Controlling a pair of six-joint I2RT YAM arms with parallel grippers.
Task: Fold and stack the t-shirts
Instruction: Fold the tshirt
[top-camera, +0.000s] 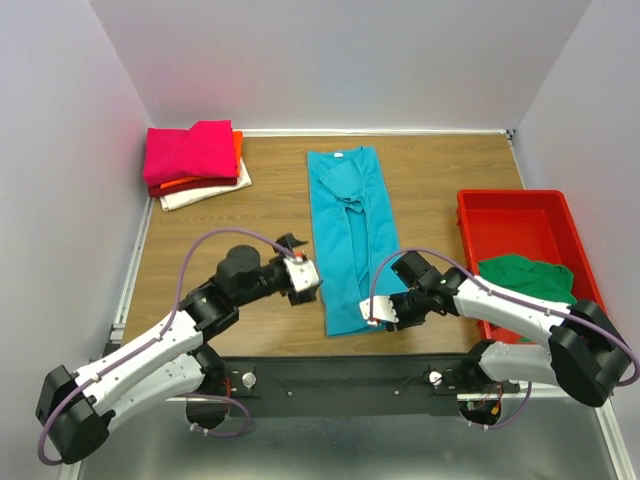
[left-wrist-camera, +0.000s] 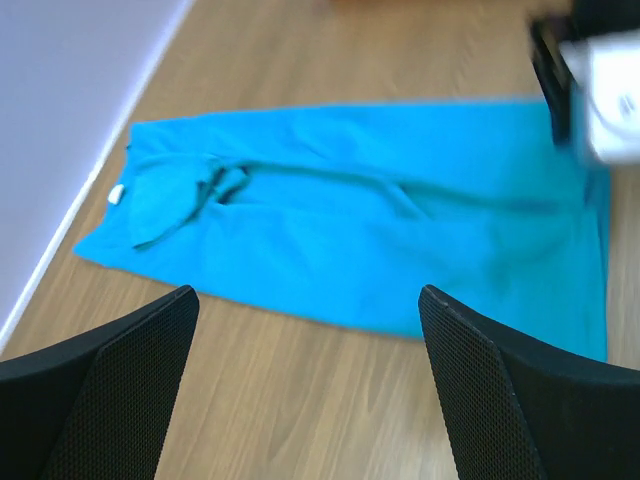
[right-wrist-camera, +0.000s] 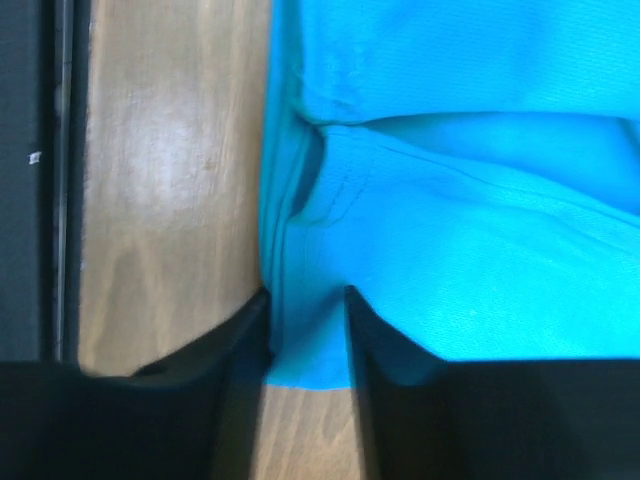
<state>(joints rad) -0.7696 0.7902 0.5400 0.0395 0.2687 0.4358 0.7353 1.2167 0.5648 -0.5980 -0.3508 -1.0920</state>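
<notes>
A teal t-shirt (top-camera: 350, 240) (left-wrist-camera: 380, 240) (right-wrist-camera: 450, 200) lies folded into a long strip down the middle of the table, neck label at the far end. My right gripper (top-camera: 372, 315) (right-wrist-camera: 305, 300) sits at its near right corner with the jaws narrowed astride the hem and cloth between the fingers, a gap still showing. My left gripper (top-camera: 308, 268) (left-wrist-camera: 305, 300) hovers wide open over bare wood just left of the strip's near end, holding nothing. A magenta t-shirt (top-camera: 190, 150) tops a folded stack at the back left, above orange and cream ones. A green t-shirt (top-camera: 525, 280) lies crumpled in the tray.
The red plastic tray (top-camera: 510, 197) stands at the right edge of the table. Grey walls close in the back and both sides. The black base rail (right-wrist-camera: 30, 180) runs along the near edge, close to my right gripper.
</notes>
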